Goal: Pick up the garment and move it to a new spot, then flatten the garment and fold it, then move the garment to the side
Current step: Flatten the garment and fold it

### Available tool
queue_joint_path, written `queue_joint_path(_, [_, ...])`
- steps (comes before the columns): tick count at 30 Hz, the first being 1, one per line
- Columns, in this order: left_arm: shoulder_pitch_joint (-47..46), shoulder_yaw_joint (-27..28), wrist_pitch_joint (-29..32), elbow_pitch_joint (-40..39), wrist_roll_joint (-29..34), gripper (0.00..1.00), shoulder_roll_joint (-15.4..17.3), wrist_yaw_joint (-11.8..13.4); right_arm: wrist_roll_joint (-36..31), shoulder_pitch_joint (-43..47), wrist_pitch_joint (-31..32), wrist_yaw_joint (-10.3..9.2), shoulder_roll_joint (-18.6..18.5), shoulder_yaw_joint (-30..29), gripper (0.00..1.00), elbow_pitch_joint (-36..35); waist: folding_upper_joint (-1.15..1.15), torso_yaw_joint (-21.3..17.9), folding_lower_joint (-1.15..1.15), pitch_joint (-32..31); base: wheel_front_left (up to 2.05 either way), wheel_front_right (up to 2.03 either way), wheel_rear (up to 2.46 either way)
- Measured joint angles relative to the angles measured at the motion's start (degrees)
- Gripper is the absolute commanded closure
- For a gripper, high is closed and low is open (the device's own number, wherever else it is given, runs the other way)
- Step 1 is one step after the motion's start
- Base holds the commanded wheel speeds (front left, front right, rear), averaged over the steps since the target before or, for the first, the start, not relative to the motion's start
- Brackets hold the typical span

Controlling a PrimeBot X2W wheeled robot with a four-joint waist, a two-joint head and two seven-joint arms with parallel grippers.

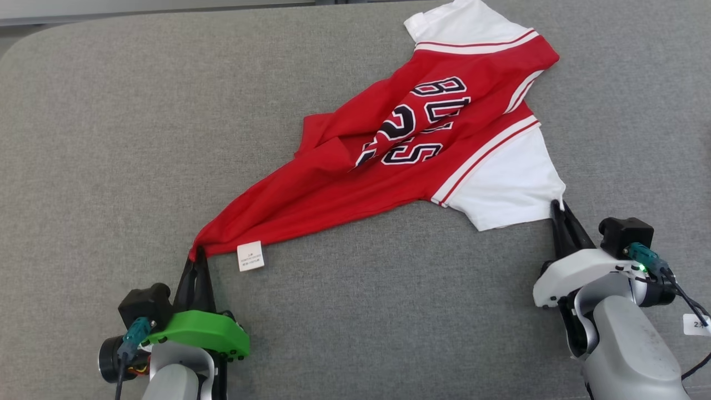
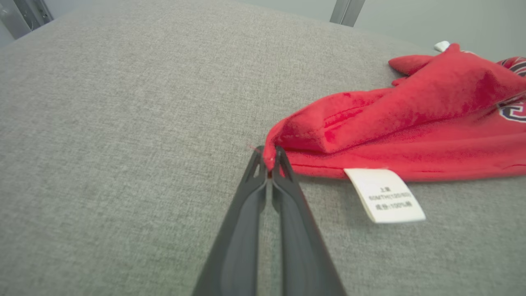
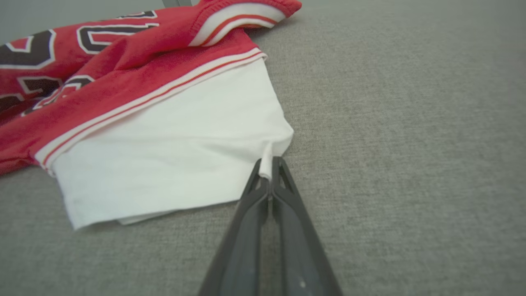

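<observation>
Nearest the robot, both arms are locked onto cloth. The left gripper (image 1: 195, 254) has its two dark fingers pressed together on the red hem corner of the garment (image 1: 389, 161), with a pinch of red fabric poking up between the tips. Just beside that corner, the white care label (image 1: 250, 256) lies flipped out flat on the grey padded surface (image 1: 111, 139). On the other side, the right gripper (image 1: 557, 206) is clamped on the near corner of a white sleeve, and the cloth puckers where the tips bite. It looks like a thin pinch, though whether it catches one layer or both is hard to tell from here.

Further out, the jersey rests on the padding, drawn into a long red wedge running from the left grip up toward the middle. A fold is heaped over itself left of the printed numbers, and the lettering is creased. At the far end, the second white sleeve lies near the far edge.

By my read, this is a two-corner hold set up for lifting or spreading. Nothing is flat yet, and there is no fold. The move to the side is also left to do.
</observation>
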Motion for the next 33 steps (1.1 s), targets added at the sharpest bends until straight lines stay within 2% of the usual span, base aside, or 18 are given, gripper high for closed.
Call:
queue_joint_path(9, [-0.1,3.7,0.0,-9.2,1.8,1.0,0.0,-2.8,8.7,0.0,0.1,-0.01,-1.9,-0.4,1.0,-13.8,0.0,-1.2,0.0,-5.4,0.0,0.0,0.0])
queue_joint_path(16, [-6.9,7.2,0.0,-13.2,2.9,1.0,0.4,-7.2,14.6,-5.8,0.1,-0.01,-5.8,-1.7,1.0,-23.8,0.0,-2.4,0.0,-11.3,0.0,0.0,0.0])
queue_joint_path(19, [-12.0,8.3,0.1,-14.3,1.8,1.0,3.0,-9.2,16.0,-9.9,0.1,0.0,-8.2,-1.4,1.0,-27.5,0.0,-3.0,0.0,-13.6,0.0,0.0,0.0])
queue_joint_path(25, [-22.3,8.6,8.2,-20.0,2.0,1.0,11.3,-10.3,16.7,-18.6,2.3,0.02,-14.7,-0.6,1.0,-30.4,0.0,-4.9,0.0,-15.3,0.0,0.0,0.0])
queue_joint_path(29, [-27.4,8.6,14.3,-21.0,2.8,1.0,14.3,-9.9,16.5,-23.7,4.8,0.07,-16.4,0.5,1.0,-29.0,0.0,-5.5,0.0,-13.6,0.0,0.0,0.0])
queue_joint_path(33, [-31.7,7.4,17.9,-18.7,3.9,1.0,14.9,-8.8,15.4,-28.1,6.1,0.07,-16.3,1.6,1.0,-24.1,0.0,-6.1,0.0,-10.4,0.0,0.0,0.0])
